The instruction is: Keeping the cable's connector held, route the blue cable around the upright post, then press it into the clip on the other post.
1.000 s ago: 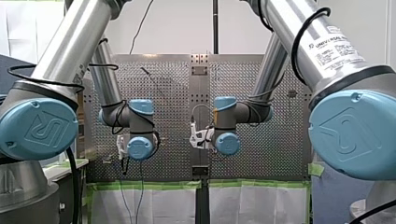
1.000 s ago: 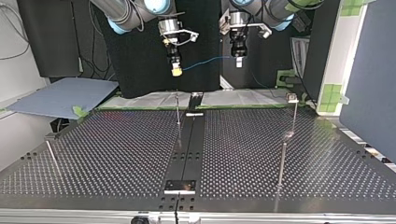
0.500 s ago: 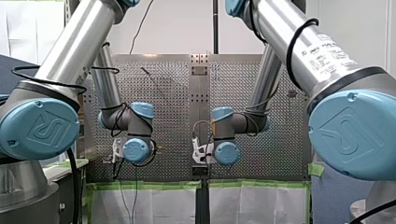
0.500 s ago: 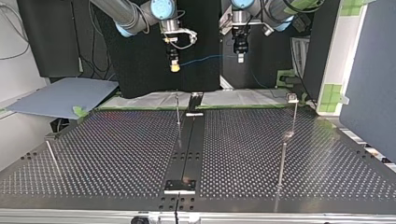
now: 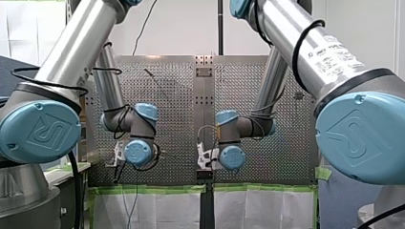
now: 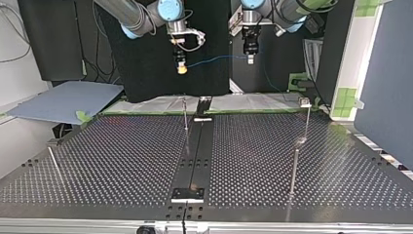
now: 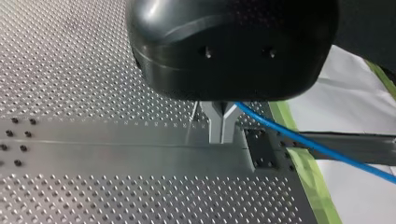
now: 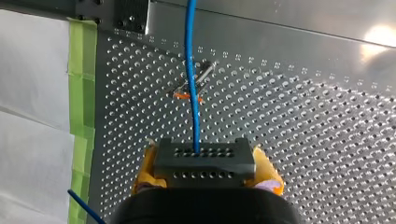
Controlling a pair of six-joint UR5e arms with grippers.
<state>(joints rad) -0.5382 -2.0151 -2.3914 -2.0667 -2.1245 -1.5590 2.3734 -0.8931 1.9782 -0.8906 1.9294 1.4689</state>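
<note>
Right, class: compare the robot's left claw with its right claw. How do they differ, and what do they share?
The left claw has bare metal fingers; the right claw has yellow pads. The left claw pinches the blue cable itself; the right claw grips the black connector that the cable runs into. Both are shut and hang above the perforated table.

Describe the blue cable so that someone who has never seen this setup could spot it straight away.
In the top view, look above the far edge of the perforated table, where both arms hang. A thin line runs between my right pincer and my left pincer: the blue cable. Other wires nearby are black.
</note>
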